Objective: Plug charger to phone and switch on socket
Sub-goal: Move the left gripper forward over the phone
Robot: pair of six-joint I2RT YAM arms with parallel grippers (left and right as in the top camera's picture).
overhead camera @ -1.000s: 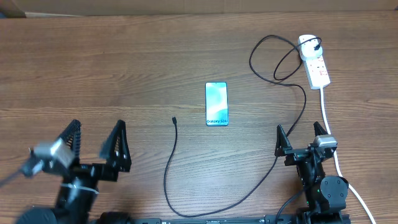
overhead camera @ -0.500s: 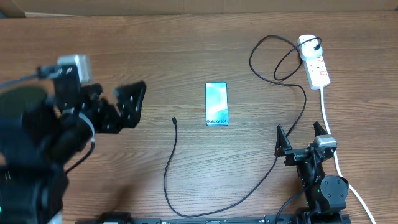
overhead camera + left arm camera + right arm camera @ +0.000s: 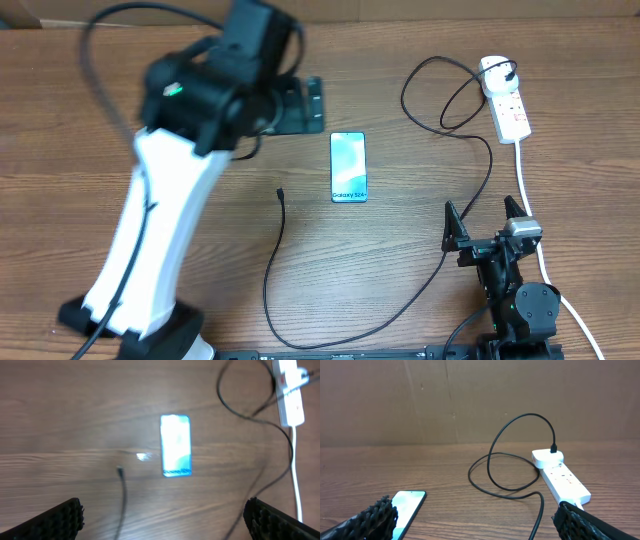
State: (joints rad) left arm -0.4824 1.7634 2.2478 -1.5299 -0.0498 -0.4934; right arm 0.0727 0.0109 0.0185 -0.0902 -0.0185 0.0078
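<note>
At the near edge of the brown wooden table, the right gripper sits low on its folded arm. It points away from the base, its jaws spread wide and empty. The left arm rises from the near left corner and stretches far out over the table. The left gripper faces down, fingers wide apart with nothing between them.

The slim smartphone with a light blue-teal screen lies flat mid-table, below and just right of the left gripper and well ahead of the right one. The long thin black charger cable has its free tip to the phone's near left, apart from it. The white elongated power strip lies at the far right with the cable's other end plugged in, and its thick white cord runs back past the right arm.

A second ago the left arm crouched at the near left edge; it has since swung forward. The right arm, phone, cable and strip have not moved.
</note>
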